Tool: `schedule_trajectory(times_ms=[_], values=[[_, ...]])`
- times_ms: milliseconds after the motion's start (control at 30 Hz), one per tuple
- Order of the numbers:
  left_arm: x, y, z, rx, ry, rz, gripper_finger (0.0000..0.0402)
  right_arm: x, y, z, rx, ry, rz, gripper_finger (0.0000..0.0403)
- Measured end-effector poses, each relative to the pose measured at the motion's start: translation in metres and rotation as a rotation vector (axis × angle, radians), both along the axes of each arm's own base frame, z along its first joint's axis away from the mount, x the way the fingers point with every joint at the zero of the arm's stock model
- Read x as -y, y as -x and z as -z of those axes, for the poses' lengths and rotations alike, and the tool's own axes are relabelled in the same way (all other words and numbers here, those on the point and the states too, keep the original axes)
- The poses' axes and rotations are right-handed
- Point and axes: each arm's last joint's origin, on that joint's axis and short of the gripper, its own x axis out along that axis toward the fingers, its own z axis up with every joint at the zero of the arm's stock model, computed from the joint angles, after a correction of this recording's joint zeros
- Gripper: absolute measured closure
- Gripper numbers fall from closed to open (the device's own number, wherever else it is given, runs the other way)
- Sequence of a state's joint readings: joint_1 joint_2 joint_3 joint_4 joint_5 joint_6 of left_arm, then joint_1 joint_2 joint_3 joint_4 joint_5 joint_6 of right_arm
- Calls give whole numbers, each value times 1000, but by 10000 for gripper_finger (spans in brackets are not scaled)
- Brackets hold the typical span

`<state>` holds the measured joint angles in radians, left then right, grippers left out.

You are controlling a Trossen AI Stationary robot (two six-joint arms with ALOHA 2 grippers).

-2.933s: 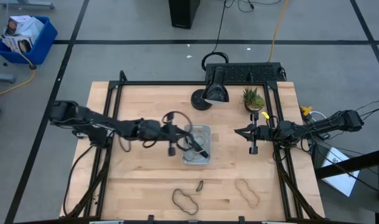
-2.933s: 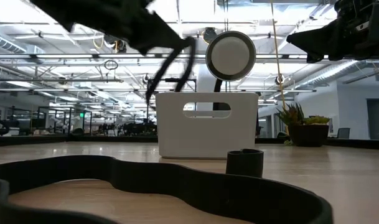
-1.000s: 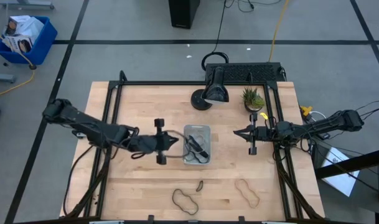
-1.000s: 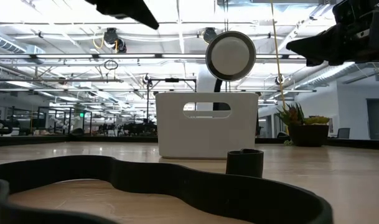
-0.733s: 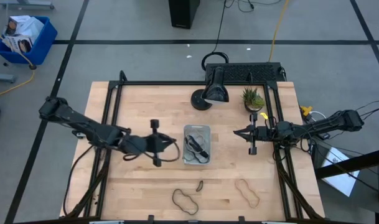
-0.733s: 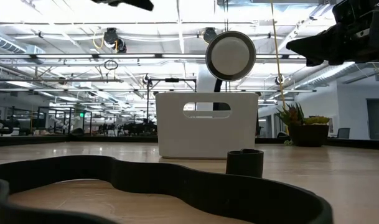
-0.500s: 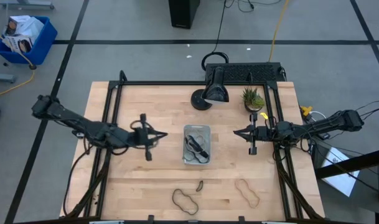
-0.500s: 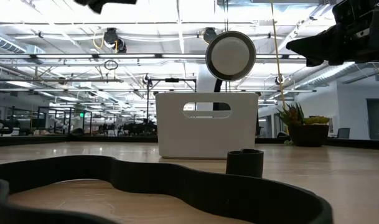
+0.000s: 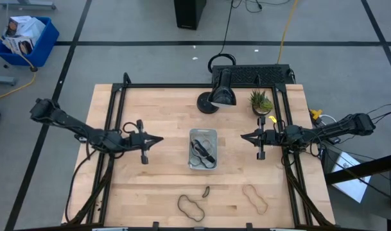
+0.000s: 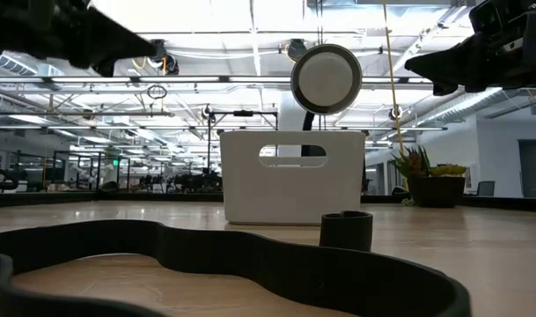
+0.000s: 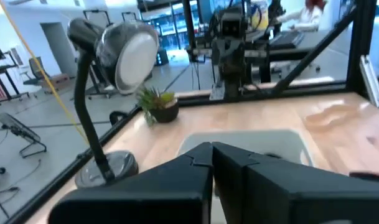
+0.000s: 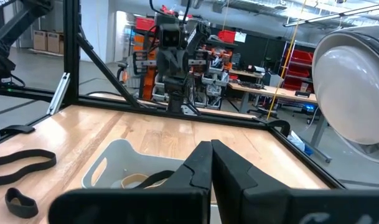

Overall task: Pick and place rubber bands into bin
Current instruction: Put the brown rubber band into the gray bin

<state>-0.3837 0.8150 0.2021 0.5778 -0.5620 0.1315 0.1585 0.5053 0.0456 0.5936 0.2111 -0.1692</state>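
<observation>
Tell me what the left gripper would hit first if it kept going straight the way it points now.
Probably the bin. The left gripper, jaws shut and holding nothing, points across the table toward it, and its wrist view shows the bin's wall dead ahead. It may be high enough to pass over the rim; height is unclear.

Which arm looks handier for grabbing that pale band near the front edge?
Probably the right. Its gripper hovers on the same side as the pale band. The left gripper hovers across the bin, nearer the dark band.

Grey floor (image 9: 150,58) with dark lines, blue crate (image 9: 25,38), bright ceiling lights (image 10: 250,18).
</observation>
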Motion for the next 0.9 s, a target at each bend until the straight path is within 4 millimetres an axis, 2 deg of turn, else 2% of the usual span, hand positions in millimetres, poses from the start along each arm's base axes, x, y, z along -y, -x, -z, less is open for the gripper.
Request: schedule_trajectory(times_ms=[233,333,533,700,800,900], values=[[-2,0,5,-30,-8,-6,396,0,0,-1,13,-18,-8,403],[-2,0,6,-33,-13,0,395,-3,-1,0,-41,17,-77,403],[-2,0,1,0,-53,1,364,-11,-12,-64,-172,70,-85,403],[-2,0,0,10,-83,1,357,-31,-21,-107,-283,128,-119,403],[-2,0,0,9,-86,1,362,-46,-27,-118,-367,142,-145,402],[-2,0,0,10,-84,1,368,-63,-32,-115,-498,127,-195,395]])
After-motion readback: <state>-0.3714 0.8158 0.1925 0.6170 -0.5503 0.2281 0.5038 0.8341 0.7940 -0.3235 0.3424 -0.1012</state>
